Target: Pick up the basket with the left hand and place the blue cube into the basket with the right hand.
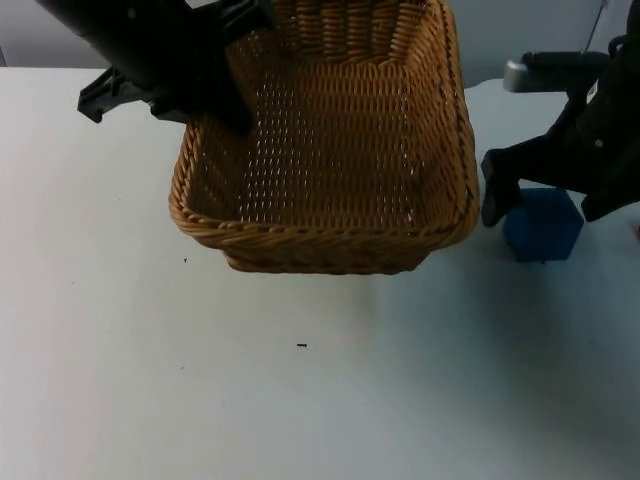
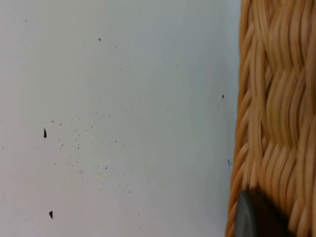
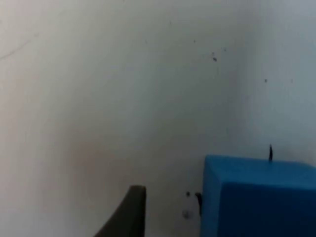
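While the near table [image 1: 300, 400] carries just a few dark specks, the action sits in the upper half of the top view. Wicker basket [image 1: 330, 150] is at upper centre, empty, apparently lifted, casting a shadow below its near rim. Left gripper [image 1: 215, 95] is at upper left, clamped on the basket's left rim; in the left wrist view one fingertip [image 2: 254, 217] presses on the weave of the basket [image 2: 276, 113]. Blue cube [image 1: 543, 224] sits on the table at mid right, just beside the basket's right wall, not touching it. Right gripper [image 1: 545, 200] straddles the cube from above, jaws spread wide, nothing held; one finger [image 1: 497, 195] hangs left of the cube, apart from it. Right wrist view: finger [image 3: 126, 215] with a gap to the blue cube [image 3: 259, 197].

Handling guess: cube looks rigid, light, flat-faced, possibly a bit slick. Grip two opposite side faces, centred. Basket is stiff but held off-centre, may sag or tilt on drop-in.
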